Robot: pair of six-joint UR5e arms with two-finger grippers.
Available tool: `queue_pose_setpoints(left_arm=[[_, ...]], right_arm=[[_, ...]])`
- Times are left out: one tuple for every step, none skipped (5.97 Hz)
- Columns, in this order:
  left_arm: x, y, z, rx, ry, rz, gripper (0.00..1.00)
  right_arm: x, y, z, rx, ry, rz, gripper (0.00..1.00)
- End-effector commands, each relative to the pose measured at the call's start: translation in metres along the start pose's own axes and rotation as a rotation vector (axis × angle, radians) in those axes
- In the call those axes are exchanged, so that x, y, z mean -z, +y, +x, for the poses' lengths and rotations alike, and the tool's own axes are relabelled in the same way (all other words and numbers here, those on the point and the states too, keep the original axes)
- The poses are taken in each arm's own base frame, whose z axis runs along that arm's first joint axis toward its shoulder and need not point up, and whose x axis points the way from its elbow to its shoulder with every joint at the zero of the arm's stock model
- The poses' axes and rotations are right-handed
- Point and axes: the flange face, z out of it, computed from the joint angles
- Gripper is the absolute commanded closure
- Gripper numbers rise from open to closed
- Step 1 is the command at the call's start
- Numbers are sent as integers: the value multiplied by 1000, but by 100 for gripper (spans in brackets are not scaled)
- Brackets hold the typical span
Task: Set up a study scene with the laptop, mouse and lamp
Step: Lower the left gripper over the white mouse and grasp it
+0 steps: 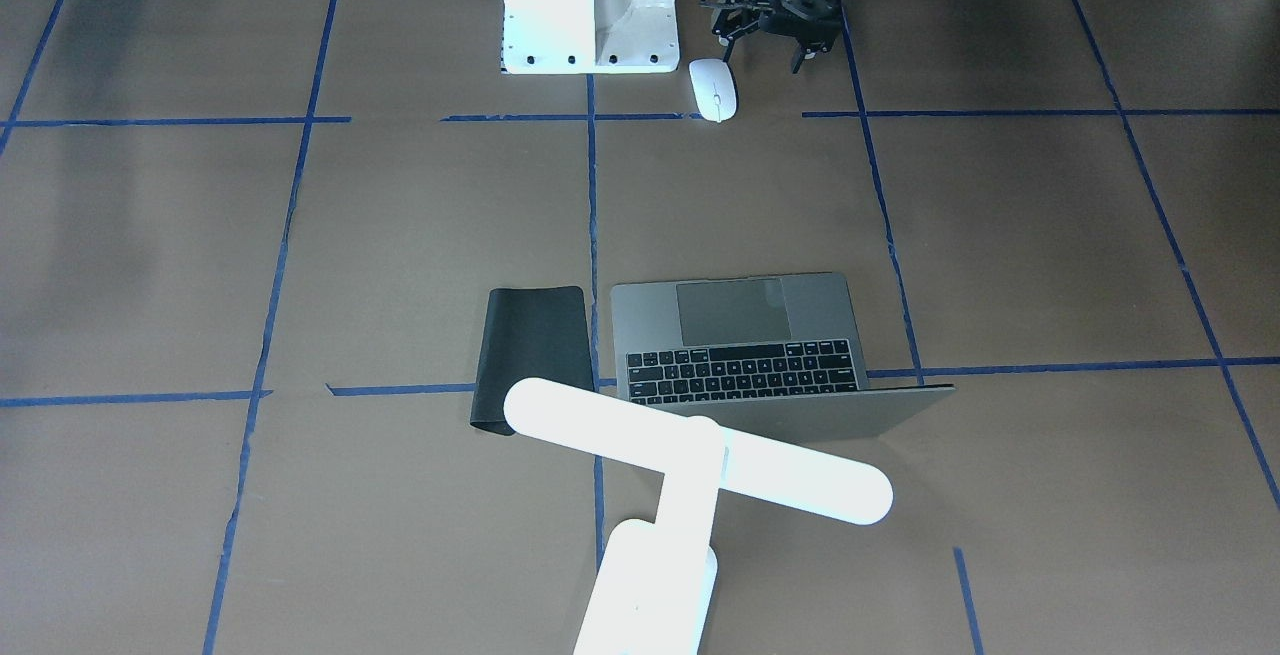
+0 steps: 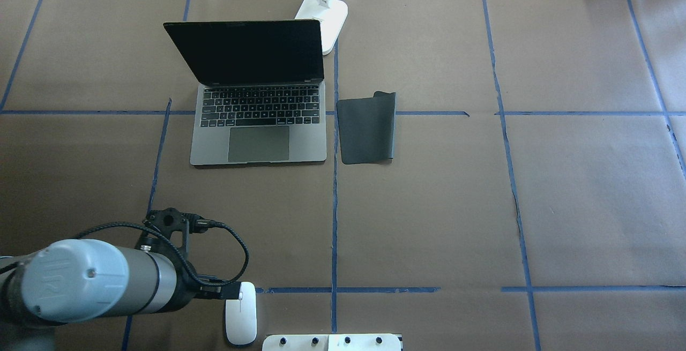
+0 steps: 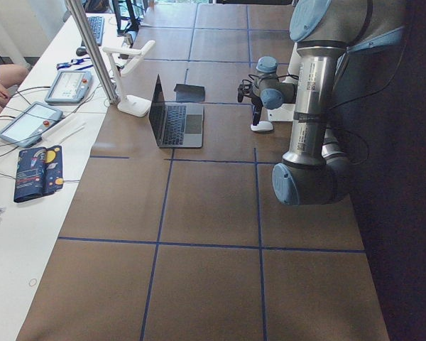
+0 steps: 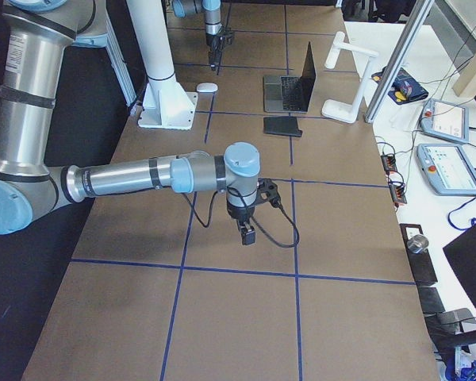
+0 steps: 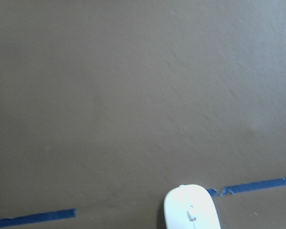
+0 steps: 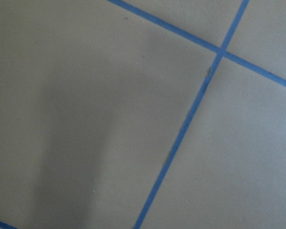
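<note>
The bench (image 2: 482, 206) looks mostly set. The laptop (image 2: 258, 136), the biggest piece, lies open facing the robot: a slim dark-grey body, black keys, a wide trackpad and a dark screen tilted a little back. The lamp (image 1: 700, 455), bright white and T-shaped, stands just behind the laptop's far right corner, its long round-ended head reaching across above the lid's top edge; whether it is lit I cannot tell. A flat black mat (image 2: 366, 128) lies just beside the laptop on the robot's right, one far corner curled up. The mouse (image 2: 239, 313), a small white oval with a thin centre line, sits well apart from the laptop at the robot's edge, near a white pedestal (image 1: 590, 10). Moving it next to the laptop, probably onto the mat, seems to be the step left. The left gripper (image 1: 762, 57) hangs just beside the mouse, fingers spread and holding nothing. The right gripper (image 4: 246, 232) hovers far from the laptop; I cannot tell how its fingers stand.
</note>
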Motion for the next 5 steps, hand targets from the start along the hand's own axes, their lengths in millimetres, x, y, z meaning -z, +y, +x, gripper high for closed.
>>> queue_pose_setpoints(left_arm=[[-39,17,24,-33,-31,-1,0],[-51,31,34,-60,-41,14,0],[-53,31,33,-61,-46,14,0],[-54,31,33,-63,-49,11,0],[-55,32,33,-50,-51,3,0]], right_arm=[[-7,28,28,-23,-17,4,0],[-4,24,26,-41,-20,12,0],[-4,24,26,-41,-22,13,0],[-4,24,26,-40,-23,14,0],[-4,24,26,-41,-23,13,0]])
